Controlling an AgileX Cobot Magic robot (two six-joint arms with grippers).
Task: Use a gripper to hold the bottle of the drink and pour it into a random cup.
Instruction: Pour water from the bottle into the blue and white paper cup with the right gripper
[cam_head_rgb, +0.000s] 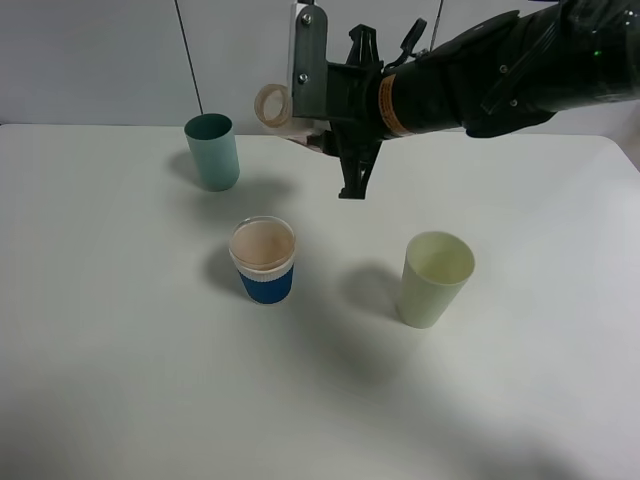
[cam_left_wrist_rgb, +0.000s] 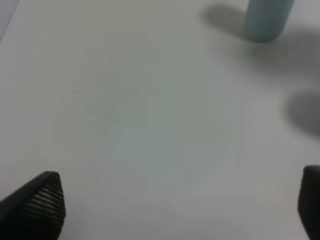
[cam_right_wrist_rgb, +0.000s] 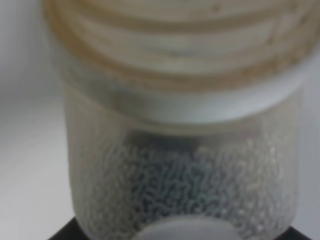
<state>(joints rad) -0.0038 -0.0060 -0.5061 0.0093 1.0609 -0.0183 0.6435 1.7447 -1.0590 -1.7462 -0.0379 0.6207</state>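
My right gripper (cam_head_rgb: 318, 128) reaches in from the right, high over the table, and is shut on the bottle (cam_head_rgb: 272, 105). The bottle lies roughly level, with its wide capless mouth pointing left. Most of its body is hidden behind the gripper. In the right wrist view the bottle (cam_right_wrist_rgb: 180, 150) fills the frame: a threaded neck and a translucent wall beaded with droplets, with no dark drink visible. The cup (cam_head_rgb: 264, 260), with its blue sleeve and white band, stands below and in front of the mouth, and its inside looks pale brown. My left gripper (cam_left_wrist_rgb: 175, 210) hangs open over bare table.
A teal tumbler (cam_head_rgb: 213, 150) stands at the back left and also shows in the left wrist view as the teal tumbler (cam_left_wrist_rgb: 267, 17). A pale green cup (cam_head_rgb: 437, 278) stands right of the blue cup. The white table (cam_head_rgb: 120, 380) spreads wide in front.
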